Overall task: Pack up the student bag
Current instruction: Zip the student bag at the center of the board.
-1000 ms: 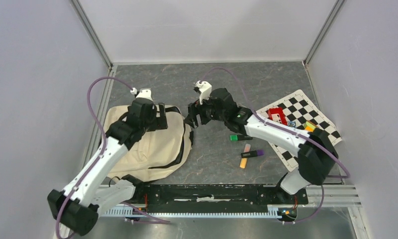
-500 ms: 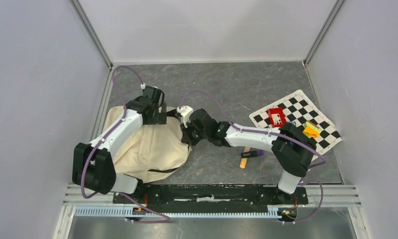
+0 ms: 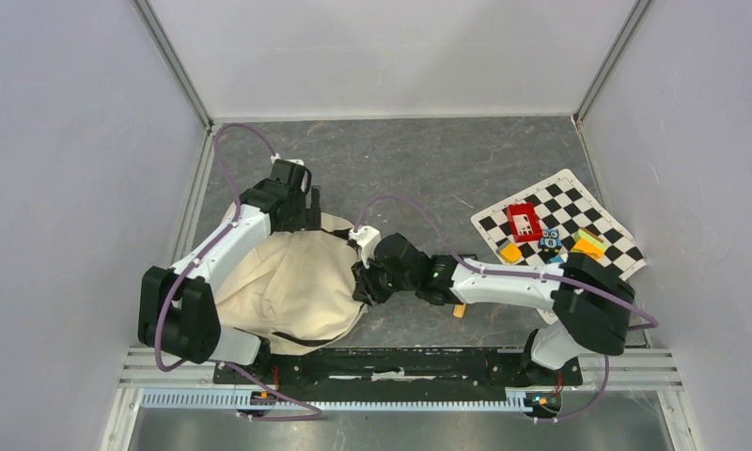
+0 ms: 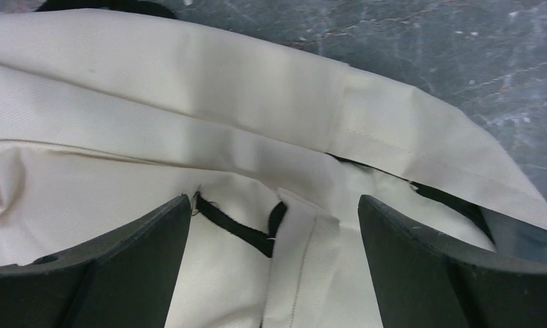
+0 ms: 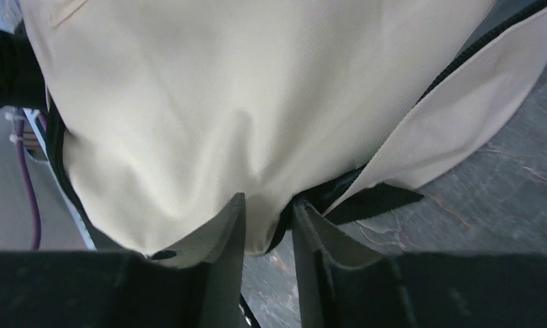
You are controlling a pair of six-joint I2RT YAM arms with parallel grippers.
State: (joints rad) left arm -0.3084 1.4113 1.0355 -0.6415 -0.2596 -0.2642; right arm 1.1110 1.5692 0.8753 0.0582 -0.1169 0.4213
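Grey marbled tabletop (image 3: 466,160) carries the student bag (image 3: 288,287), slumped on its left half. Your left gripper (image 4: 274,199) hangs spread wide over the bag's far edge. Your right gripper (image 5: 269,199) seems to pinch the bag's right-hand hem, fingers nearly together.

Right fingers (image 5: 230,253) now on bag (image 5: 189,102) edge

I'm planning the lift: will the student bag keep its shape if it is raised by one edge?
Probably not. The student bag lies slumped and creased, so it would likely sag. Its fabric puckers toward the right end effector pinching its edge, which suggests thin, pliable cloth. The woven surface looks matte, so slipping seems unlikely.
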